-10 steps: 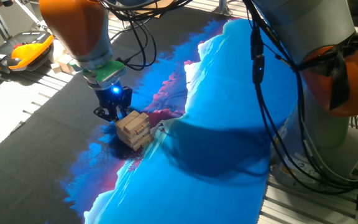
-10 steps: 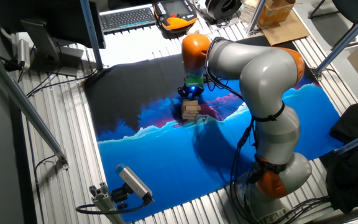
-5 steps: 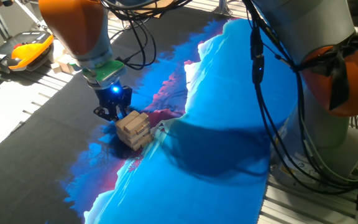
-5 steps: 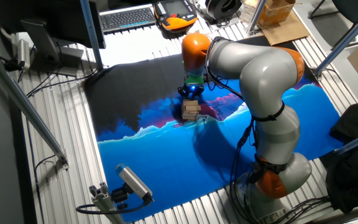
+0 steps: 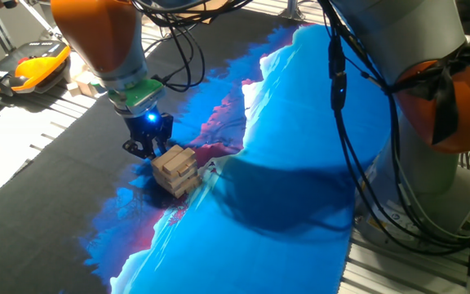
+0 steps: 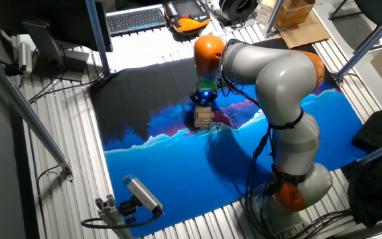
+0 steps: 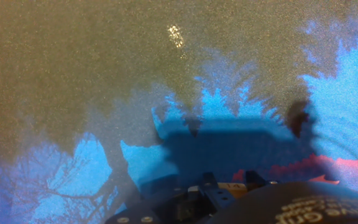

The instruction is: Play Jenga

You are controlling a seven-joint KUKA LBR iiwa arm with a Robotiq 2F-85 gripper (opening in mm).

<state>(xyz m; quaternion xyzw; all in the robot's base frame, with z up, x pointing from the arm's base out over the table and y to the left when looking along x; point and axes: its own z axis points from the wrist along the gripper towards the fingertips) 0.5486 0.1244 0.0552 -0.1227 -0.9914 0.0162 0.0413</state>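
The Jenga tower (image 5: 175,169) is a low stack of pale wooden blocks, slightly askew, standing on the blue and black printed cloth (image 5: 284,122). In the other fixed view the Jenga tower (image 6: 203,117) sits just below the hand. My gripper (image 5: 147,149) is low over the cloth, right against the tower's left side, with a blue light above its dark fingers. In the hand view the gripper (image 7: 230,182) shows only at the bottom edge, with a sliver of pale wood (image 7: 232,185) between its finger bases. The fingers stand partly open.
An orange teach pendant (image 5: 39,64) and loose pale blocks (image 5: 78,84) lie beyond the cloth at the back left. A keyboard (image 6: 136,18) and cardboard box (image 6: 297,13) sit at the far side. A small camera (image 6: 141,194) stands near the cloth's front edge.
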